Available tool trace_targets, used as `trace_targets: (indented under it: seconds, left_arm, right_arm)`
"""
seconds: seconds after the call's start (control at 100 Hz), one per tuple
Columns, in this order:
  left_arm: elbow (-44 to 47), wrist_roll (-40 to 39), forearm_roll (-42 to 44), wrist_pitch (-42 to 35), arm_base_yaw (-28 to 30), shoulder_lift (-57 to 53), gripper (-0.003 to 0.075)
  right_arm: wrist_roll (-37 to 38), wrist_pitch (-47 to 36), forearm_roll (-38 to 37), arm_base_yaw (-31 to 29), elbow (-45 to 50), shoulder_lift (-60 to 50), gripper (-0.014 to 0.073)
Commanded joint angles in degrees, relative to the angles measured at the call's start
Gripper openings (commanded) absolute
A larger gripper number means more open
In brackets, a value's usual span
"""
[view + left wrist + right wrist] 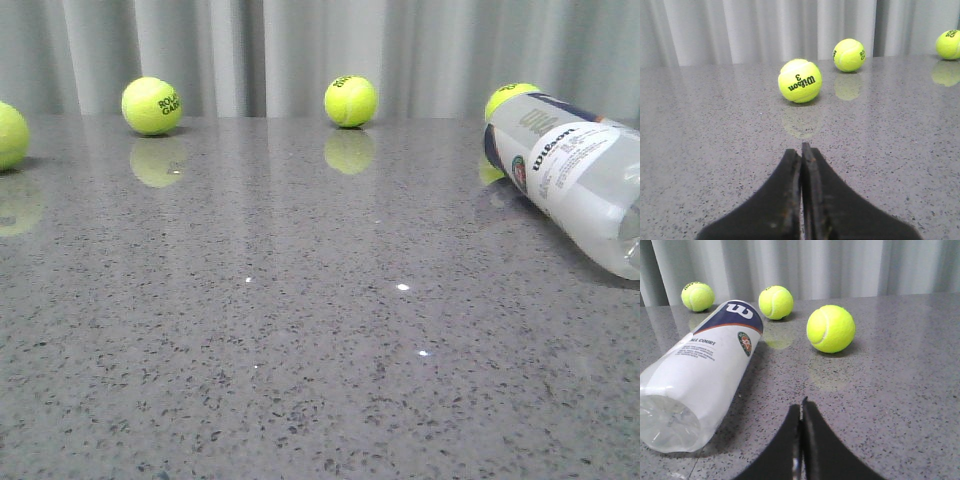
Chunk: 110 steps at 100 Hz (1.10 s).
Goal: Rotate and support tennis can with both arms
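The tennis can (575, 175) lies on its side at the right of the grey table, its clear end toward the front right edge of the front view. It also shows in the right wrist view (705, 377), with its white-and-navy Wilson label. My right gripper (801, 407) is shut and empty, low over the table, beside the can and apart from it. My left gripper (801, 150) is shut and empty, pointing at a Wilson tennis ball (799, 80) some way ahead. Neither arm shows in the front view.
Tennis balls stand at the far edge: one at the left edge (10, 135), one at back left (151, 105), one at back middle (350, 101), one behind the can (508, 98). A ball (830, 328) lies ahead of my right gripper. Grey curtains hang behind the table.
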Motion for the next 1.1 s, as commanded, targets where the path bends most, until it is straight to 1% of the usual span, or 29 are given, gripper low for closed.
trace_targets:
  seconds: [0.0, 0.54, 0.66, 0.75, 0.91, 1.09]
  left_arm:
    - [2.7, -0.5, -0.2, -4.5, -0.1, -2.2, -0.0021]
    - [2.7, -0.5, -0.2, -4.5, -0.1, -2.2, -0.0021]
    - [2.7, -0.5, -0.2, -4.5, -0.1, -2.2, -0.0021]
    - [2.7, -0.5, -0.2, -4.5, -0.1, -2.2, -0.0021]
    - [2.7, -0.5, -0.2, -4.5, -0.1, -2.2, -0.0021]
    - [2.7, -0.5, -0.2, -4.5, -0.1, -2.2, -0.0021]
  right_arm:
    - [-0.1, -4.0, 0.0, -0.3, -1.1, -1.4, -0.0066]
    - [-0.1, -4.0, 0.0, -0.3, -1.1, -1.4, -0.0066]
    - [-0.1, -3.2, 0.0, -0.3, -2.3, -1.4, -0.0066]
    - [-0.1, 1.1, 0.0, -0.3, -5.3, -1.4, -0.0066]
    - [-0.1, 13.6, 0.0, -0.3, -13.4, 0.1, -0.0066]
    - [-0.1, 24.8, 0.0, -0.3, -22.4, 5.6, -0.0066]
